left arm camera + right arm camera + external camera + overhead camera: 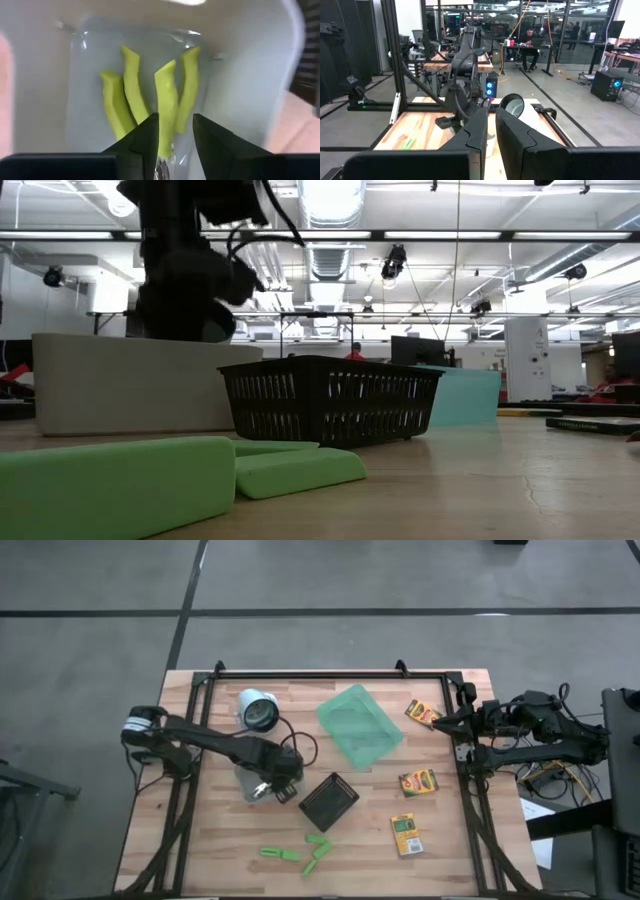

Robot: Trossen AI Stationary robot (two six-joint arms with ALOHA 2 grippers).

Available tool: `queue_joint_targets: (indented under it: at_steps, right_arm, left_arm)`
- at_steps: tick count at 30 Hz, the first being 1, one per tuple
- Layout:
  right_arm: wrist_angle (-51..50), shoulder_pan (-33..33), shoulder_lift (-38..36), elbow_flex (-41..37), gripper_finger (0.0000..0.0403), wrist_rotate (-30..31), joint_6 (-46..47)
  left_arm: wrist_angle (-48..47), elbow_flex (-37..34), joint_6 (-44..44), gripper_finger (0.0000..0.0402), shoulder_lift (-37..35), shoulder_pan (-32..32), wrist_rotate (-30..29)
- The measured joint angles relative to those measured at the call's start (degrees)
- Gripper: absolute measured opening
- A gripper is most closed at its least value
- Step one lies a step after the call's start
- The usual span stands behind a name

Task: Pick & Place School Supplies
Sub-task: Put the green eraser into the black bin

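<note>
The left wrist view alone shows inside the clear bin point(240, 75): four yellow-green sticks lie in it, and the left gripper point(175, 135) hangs over them with its jaws parted around one stick (whether the pads touch it, I cannot tell); from above, the left gripper point(268, 780) simply covers the bin, beside the black mesh box point(328, 802).

The low view adds green markers point(115, 480) lying close on the table point(520, 480), on the near side of those jaws; the high view places them point(300, 854) toward the table's front edge, with bare wood around them.

Three crayon boxes point(417, 783) lie on the right half, near the right gripper point(445, 722), which waits at the table's right edge with jaws nearly closed, empty; the green tray point(360, 725) sits between the two arms, the white cup point(258, 710) behind the left jaws.
</note>
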Motion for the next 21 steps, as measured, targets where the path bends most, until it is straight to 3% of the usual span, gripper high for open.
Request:
queue_joint_targets:
  at_steps: [8, 16, 21]
  right_arm:
    - [0.0, 0.0, 0.0, 0.0, 0.0036, 0.0, 0.0]
    - [0.0, 0.0, 0.0, 0.0, 0.0036, 0.0, 0.0]
    - [0.0, 0.0, 0.0, 0.0, 0.0036, 0.0, 0.0]
  left_arm:
    - [-3.5, 5.5, -4.8, 0.0124, -9.8, -0.5, -2.2]
    - [2.7, 7.2, -2.4, 0.0124, -17.9, -9.5, -20.8]
    - [7.0, 7.0, 1.5, 0.0124, -18.5, -15.4, -28.7]
